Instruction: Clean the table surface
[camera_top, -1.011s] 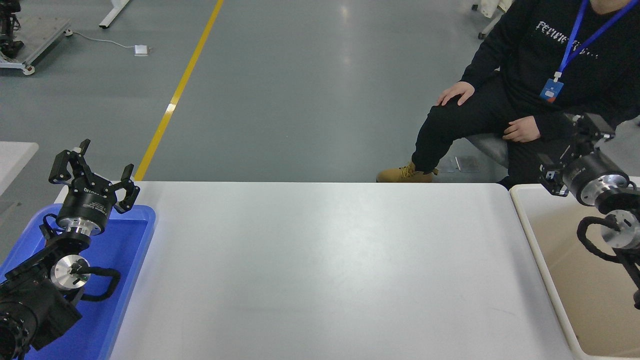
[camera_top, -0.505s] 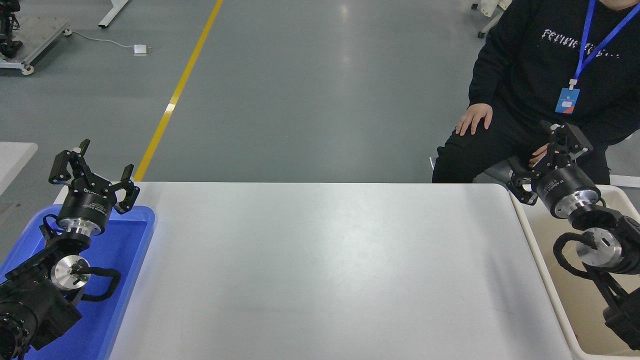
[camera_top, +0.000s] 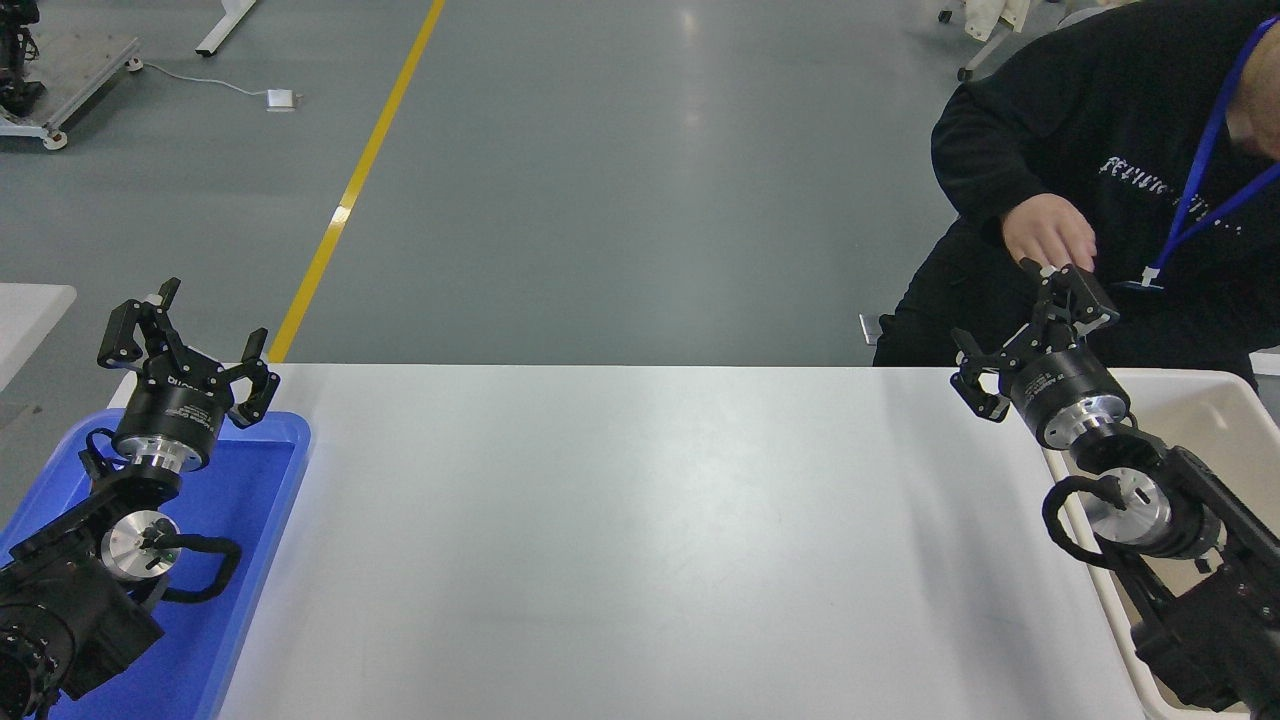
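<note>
The table surface (camera_top: 640, 540) is a large smooth white top filling the middle of the head view, with nothing lying on it. My right gripper (camera_top: 1030, 330) is open and empty, raised over the table's far right corner, pointing away from me. My left gripper (camera_top: 185, 335) is open and empty, parked at the lower left above the far end of the blue tray.
A blue plastic tray (camera_top: 255, 520) lies at the table's left edge under my left arm. A cream-white bin (camera_top: 1210, 410) stands at the right edge under my right arm. A person in black leans in at the far right, a hand (camera_top: 1050, 232) just above my right gripper.
My right arm has swung left from over the bin to the table's far right corner. The person has leaned forward and raised a hand toward that gripper. The left arm has not moved.
</note>
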